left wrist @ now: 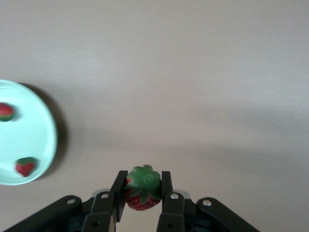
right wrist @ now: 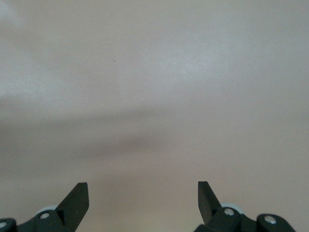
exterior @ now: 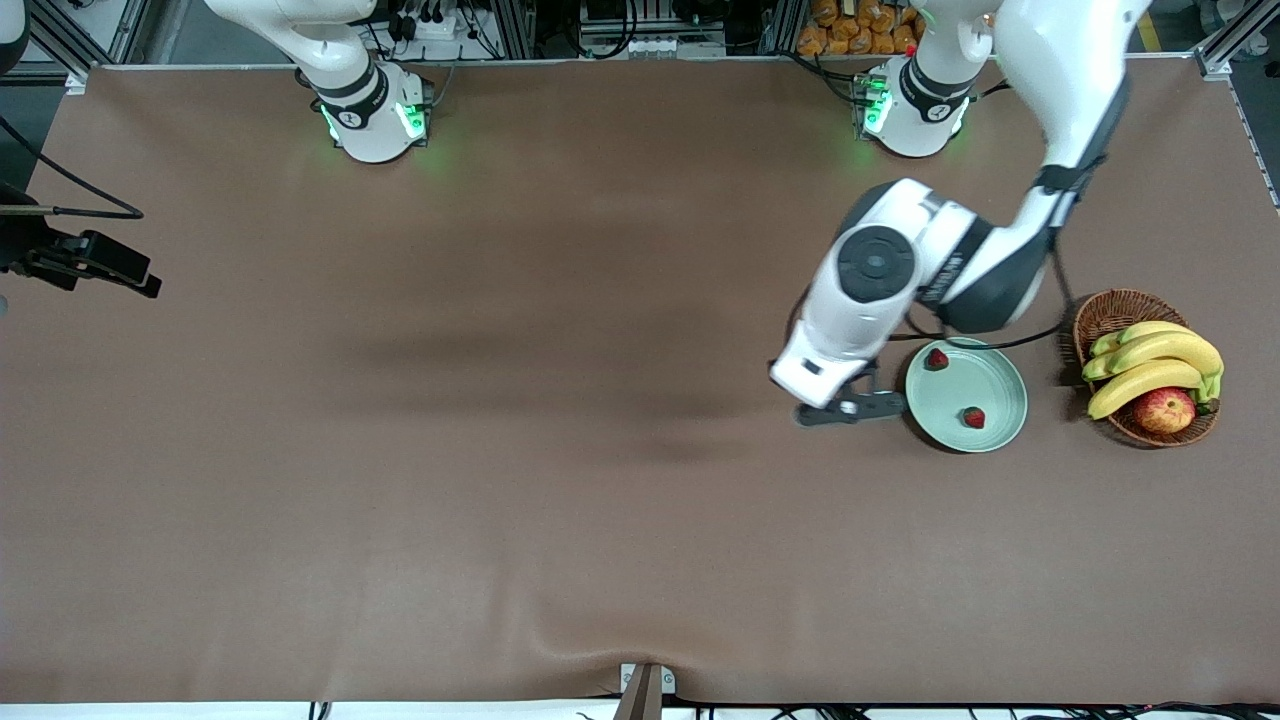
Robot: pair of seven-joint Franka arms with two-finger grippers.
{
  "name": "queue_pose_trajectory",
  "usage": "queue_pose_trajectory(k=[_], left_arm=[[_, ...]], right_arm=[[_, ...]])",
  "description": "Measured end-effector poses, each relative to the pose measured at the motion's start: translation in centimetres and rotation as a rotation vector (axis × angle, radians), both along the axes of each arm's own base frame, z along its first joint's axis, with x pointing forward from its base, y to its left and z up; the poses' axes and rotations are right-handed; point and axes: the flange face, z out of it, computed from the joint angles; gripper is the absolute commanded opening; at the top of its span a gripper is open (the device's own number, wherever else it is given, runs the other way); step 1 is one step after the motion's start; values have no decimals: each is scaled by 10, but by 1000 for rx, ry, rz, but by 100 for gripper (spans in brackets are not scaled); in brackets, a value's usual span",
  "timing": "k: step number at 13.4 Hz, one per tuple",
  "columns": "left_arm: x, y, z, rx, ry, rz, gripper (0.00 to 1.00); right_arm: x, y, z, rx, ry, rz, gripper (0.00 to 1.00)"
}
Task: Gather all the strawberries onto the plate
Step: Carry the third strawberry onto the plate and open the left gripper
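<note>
My left gripper is shut on a red strawberry with a green cap and holds it above bare table just beside the plate. In the front view the left gripper hangs at the plate's rim on the side toward the right arm's end, and the held berry is hidden there. The pale green plate holds two strawberries, one farther from the front camera and one nearer. The plate and both berries also show in the left wrist view. My right gripper is open and empty over bare table.
A brown wicker basket with bananas and an apple stands beside the plate toward the left arm's end. My right gripper hangs above the table's edge at the right arm's end.
</note>
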Motion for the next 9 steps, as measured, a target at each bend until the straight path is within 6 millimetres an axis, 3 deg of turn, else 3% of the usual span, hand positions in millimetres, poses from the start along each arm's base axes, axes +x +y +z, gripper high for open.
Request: queue_pose_trajectory(k=[2,5,6,9], left_arm=[[18,61,-14,15,32,89,0],[25,153,-63,71,98,90,0],[24,174,-81,69,111,85,0],[15,209,-119,47,154,87,0]], right_arm=[[-1,-1,4,-26,-11,4,100],[0,-10,11,-50,-33,-4,100],[0,-13,17,-52,-46,-10,100],[0,-11,35,-54,-76,-6,100]])
